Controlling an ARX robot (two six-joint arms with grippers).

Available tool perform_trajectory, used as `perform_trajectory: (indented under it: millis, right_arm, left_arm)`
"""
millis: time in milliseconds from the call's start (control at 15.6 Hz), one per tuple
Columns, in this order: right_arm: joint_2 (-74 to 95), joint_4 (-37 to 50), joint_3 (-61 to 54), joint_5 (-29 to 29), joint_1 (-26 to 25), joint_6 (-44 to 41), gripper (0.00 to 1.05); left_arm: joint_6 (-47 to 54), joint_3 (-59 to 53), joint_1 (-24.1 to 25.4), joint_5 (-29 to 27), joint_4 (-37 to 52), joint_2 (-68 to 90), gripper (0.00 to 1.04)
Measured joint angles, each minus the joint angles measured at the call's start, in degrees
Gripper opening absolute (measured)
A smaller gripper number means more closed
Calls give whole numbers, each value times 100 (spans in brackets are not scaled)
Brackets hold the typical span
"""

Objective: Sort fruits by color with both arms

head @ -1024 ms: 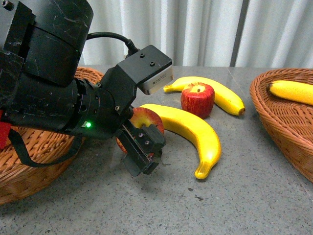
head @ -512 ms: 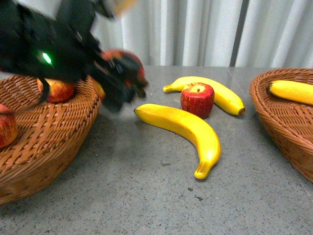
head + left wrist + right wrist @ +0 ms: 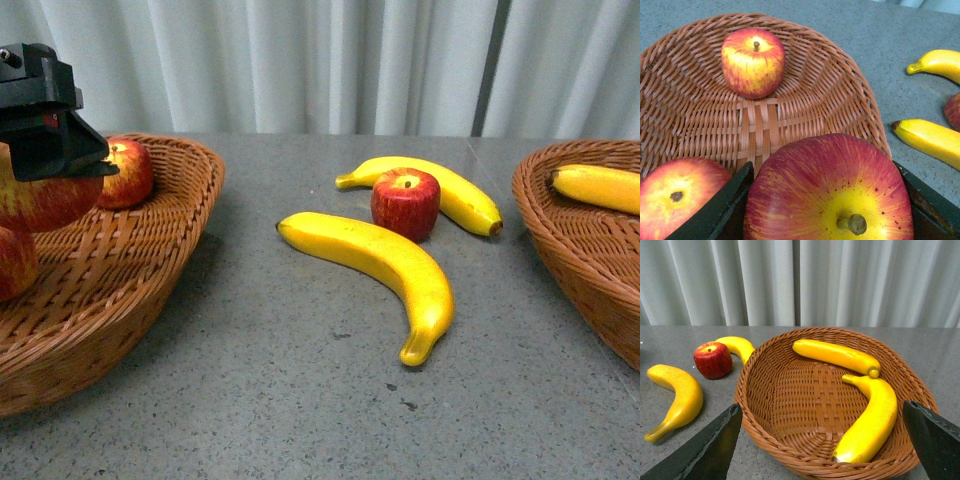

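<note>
Red apple [image 3: 830, 185] clamped in left pincer [image 3: 55, 150], hanging over left basket [image 3: 150, 270], two apples [image 3: 753, 61] already inside. Right pincer [image 3: 820, 410] wide open, empty, above right basket [image 3: 790, 440] holding two bananas [image 3: 836, 356]. Left on tabletop [image 3: 300, 400]: loose apple [image 3: 405, 203], near banana [image 3: 375, 262], far banana [image 3: 440, 185]. Roughly halfway.

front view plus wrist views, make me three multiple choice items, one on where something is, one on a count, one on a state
1. Where on the table is the loose apple?
A inside a basket
B between the loose bananas
C at the near edge

2. How many bananas lie in the right basket?
A one
B two
C four

3. The left end effector is:
A open and empty
B shut on a banana
C shut on an apple

Answers: B, the front view shows a banana on either side of it; B, the right wrist view shows two; C, it grips a red apple over the left basket.
</note>
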Motion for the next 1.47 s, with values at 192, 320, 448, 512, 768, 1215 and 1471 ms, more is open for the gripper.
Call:
perform_trajectory:
  millis: [192,320,448,512,768,1215,1471]
  right_arm:
    - [0,0,0,0,0,0,98]
    - [2,0,0,0,0,0,98]
    - [2,0,0,0,0,0,98]
    - [2,0,0,0,0,0,98]
    - [0,0,0,0,0,0,98]
    - [0,0,0,0,0,0,98]
    - [2,0,0,0,0,0,98]
  left_arm:
    - [184,59,-273,22,44,-85,98]
    - [511,581,-691,48,240,66,98]
    - [874,1373,-1001,293,348,621,98]
    - [1097,1770,-1143,529,273,1038,98]
    - [1797,3309,-1508,988,-101,2907,98]
    - [2286,4516,-1982,1351,-308,4221,98]
    - [2341,4725,-1991,1355,-306,4837,98]
